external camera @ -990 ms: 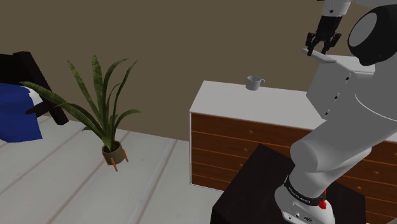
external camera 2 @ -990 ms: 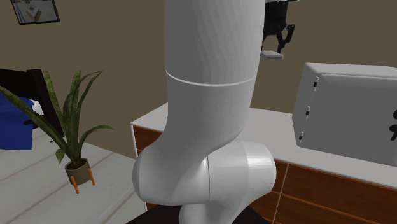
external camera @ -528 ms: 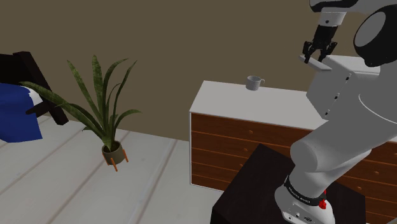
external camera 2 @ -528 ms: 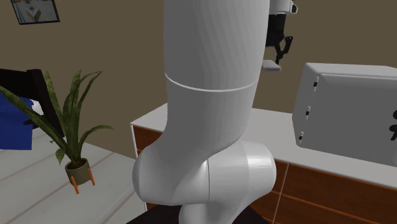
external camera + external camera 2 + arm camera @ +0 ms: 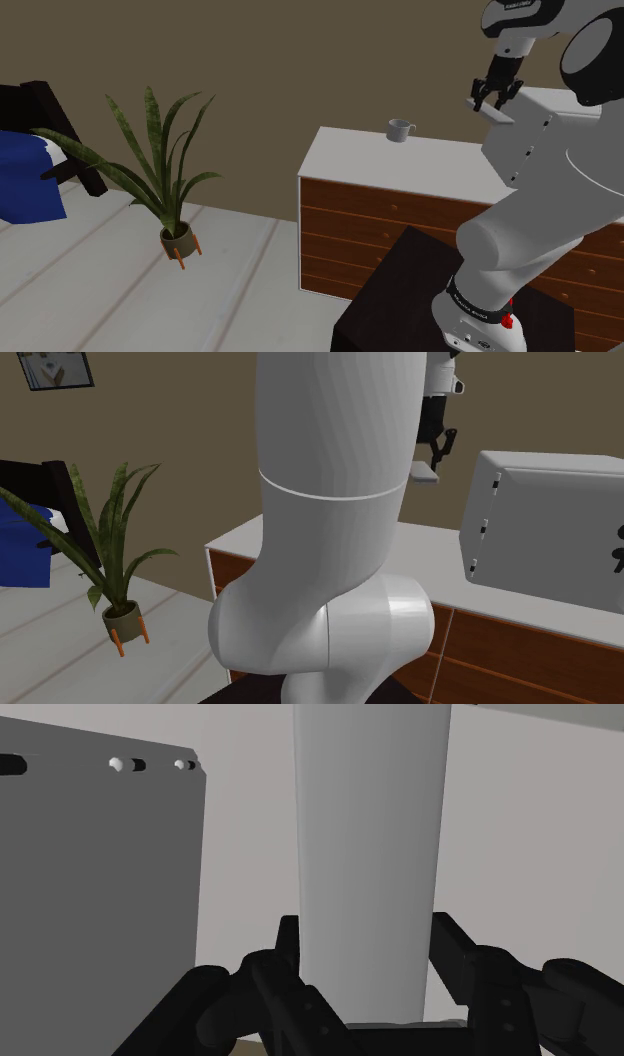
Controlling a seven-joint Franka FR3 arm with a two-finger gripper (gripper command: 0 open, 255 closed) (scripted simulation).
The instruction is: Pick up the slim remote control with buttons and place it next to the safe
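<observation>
**Remote gripped, up beside the safe**

Your gripper [image 5: 365,944] is clamped on the pale grey remote [image 5: 370,844], holding it in the air above the white dresser top [image 5: 420,158], just beside the grey safe [image 5: 100,874].

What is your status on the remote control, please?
Claw shut on the slim pale grey remote control. Remote aloft above the white dresser top, beside the grey box-shaped safe. Small grey mug well off to the side.
</observation>
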